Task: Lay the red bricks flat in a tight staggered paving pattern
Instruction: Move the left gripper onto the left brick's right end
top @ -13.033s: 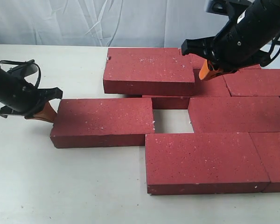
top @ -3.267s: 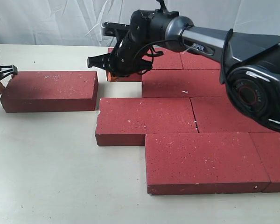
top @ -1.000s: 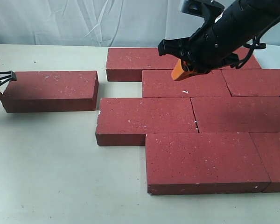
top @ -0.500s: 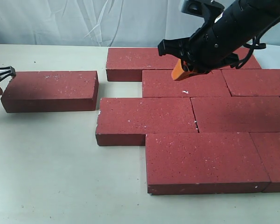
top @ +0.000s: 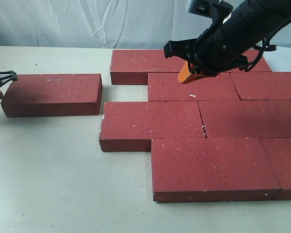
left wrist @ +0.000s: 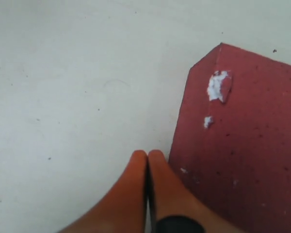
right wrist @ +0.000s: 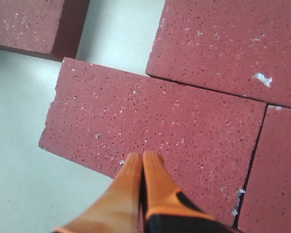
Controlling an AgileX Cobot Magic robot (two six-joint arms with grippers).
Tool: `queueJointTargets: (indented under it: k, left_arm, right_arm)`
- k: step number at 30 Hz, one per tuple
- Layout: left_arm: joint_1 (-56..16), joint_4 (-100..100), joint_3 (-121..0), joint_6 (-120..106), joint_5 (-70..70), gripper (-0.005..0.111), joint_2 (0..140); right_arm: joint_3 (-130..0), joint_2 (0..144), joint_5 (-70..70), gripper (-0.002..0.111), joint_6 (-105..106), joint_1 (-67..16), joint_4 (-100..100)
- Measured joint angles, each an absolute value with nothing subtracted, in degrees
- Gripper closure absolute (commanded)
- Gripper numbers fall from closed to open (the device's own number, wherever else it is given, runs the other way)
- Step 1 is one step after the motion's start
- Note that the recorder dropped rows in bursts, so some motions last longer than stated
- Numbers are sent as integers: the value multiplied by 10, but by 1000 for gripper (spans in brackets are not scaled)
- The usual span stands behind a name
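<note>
my left gripper [left wrist: 147,155] is pressed together, holding nothing, just beside the end of the lone brick [top: 52,92]. the other red bricks [top: 199,119] lie flat and packed close. my right gripper [right wrist: 142,156] hangs over them, pressed together too.

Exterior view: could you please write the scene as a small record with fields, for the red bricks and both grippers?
Separate piece: one flat dark-red rectangular brick lies alone on the left, with bare table between it and the rest
Paved group: the other dark-red bricks lie flat in staggered rows, close together
Left arm: left gripper shut, empty, beside the lone brick's outer end; contact unclear
Right arm: right gripper shut, empty, above the paved group
Surface: off-white table
</note>
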State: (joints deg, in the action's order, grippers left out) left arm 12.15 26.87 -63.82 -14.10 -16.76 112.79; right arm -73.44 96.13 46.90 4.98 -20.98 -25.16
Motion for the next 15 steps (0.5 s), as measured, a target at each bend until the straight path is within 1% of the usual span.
queueJointTargets:
  k: [6,15]
  left_arm:
    - [122,330,-653,-177,-192,107,1168]
    - [122,474,-664,-342,-232,107,1186]
  right_arm:
    - [-734,961,466,109,50,-210,-253]
    - [-734,961,461,109,50,-210,-253]
